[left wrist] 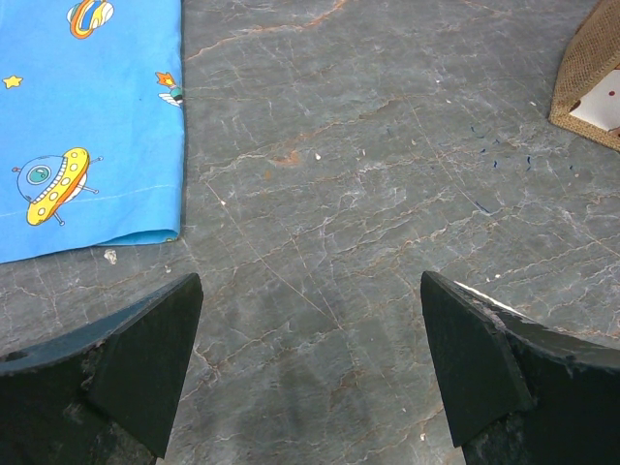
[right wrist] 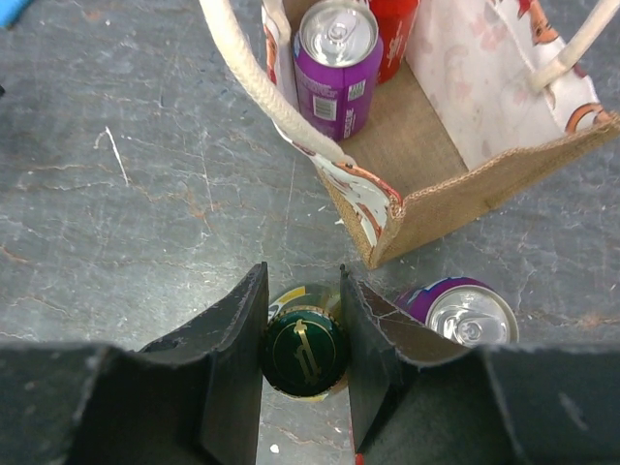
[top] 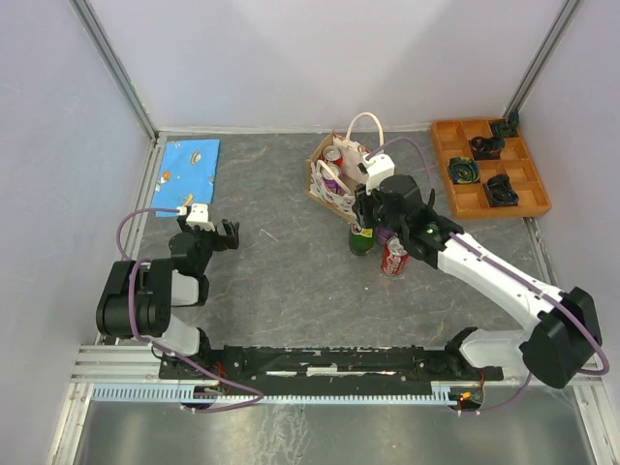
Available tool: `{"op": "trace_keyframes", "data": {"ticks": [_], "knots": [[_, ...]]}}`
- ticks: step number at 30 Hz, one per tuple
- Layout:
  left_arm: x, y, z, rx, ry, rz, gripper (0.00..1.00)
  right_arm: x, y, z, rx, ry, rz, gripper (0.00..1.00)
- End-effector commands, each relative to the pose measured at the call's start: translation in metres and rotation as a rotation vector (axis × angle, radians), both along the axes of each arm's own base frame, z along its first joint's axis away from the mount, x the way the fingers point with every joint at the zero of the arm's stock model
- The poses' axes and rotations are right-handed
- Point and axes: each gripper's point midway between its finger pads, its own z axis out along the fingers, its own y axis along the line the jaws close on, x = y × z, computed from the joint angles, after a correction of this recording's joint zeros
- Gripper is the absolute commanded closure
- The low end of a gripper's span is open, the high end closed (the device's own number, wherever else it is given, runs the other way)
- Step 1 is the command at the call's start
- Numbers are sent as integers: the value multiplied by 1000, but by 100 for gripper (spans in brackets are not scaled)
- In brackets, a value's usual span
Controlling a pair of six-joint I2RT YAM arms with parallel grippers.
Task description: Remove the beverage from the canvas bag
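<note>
Right wrist view: right claw (right wrist: 302, 291) is pinched on the cap of the green bottle (right wrist: 302, 354), which sits upright just outside the canvas bag (right wrist: 455, 184), apparently on the bench (right wrist: 145, 194). This beverage looks out; only the release is left. Bag upright, tan, patterned panels, with a purple can (right wrist: 334, 68) and a red can (right wrist: 392, 29) inside. Left claw (left wrist: 310, 358) is wide open and empty.

Can (right wrist: 336, 68) in the canvas bag (right wrist: 436, 165), bottle (right wrist: 302, 354) just before it, tray (top: 472, 200) right, cloth (top: 189, 165) far left.
</note>
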Motion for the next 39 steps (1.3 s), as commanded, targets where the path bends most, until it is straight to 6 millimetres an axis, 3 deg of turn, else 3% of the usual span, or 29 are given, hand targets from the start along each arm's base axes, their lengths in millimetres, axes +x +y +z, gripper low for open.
{"op": "trace_keyframes", "data": {"ticks": [1,12,21,24,27,30,32,35,39], "knots": [[7,5,16,20,-67,20,1,25,15,50,152,-169,-38,100],[7,5,16,20,-67,19,1,40,15,22,120,-164,-86,100],[7,5,16,21,-67,19,1,33,10,-2,84,-112,-90,100],[7,5,16,20,-66,19,1,31,8,-4,73,-100,-88,86],[7,5,16,20,-66,19,1,29,7,0,65,-97,-83,49],[7,5,16,20,-65,19,1,30,6,7,62,-111,-89,25],[7,5,16,20,-66,19,1,31,5,14,58,-124,-87,18],[7,5,16,20,-66,18,1,33,5,29,54,-151,-81,14],[7,5,16,21,-67,19,1,38,4,66,70,-225,-85,13]]}}
